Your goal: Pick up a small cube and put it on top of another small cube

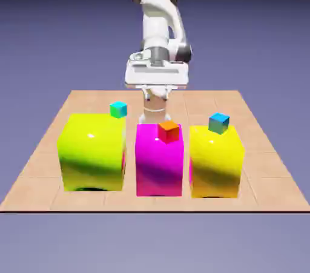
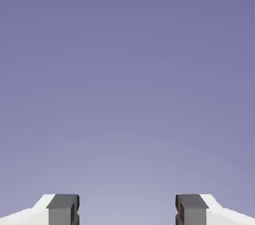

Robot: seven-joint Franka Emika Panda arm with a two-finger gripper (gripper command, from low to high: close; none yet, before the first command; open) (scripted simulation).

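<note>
Three big blocks in a row on the tiled table (image 1: 36, 169). Landmark is the magenta block (image 1: 158, 166), with an orange small cube (image 1: 169, 131) on its top. Yellow-green block (image 1: 92, 151) to its exterior-view left carries a teal small cube (image 1: 118, 109); yellow block (image 1: 216, 160) to its right carries a blue small cube (image 1: 219, 123). Gripper (image 2: 127, 209) released, fingers (image 2: 63, 208) well apart, nothing between, only backdrop in hand view.

Tan tiled desk (image 1: 266, 172) carrying three big blocks: yellow-green (image 1: 91, 151), magenta (image 1: 158, 166), yellow (image 1: 216, 163); apparently just beside each other.
</note>
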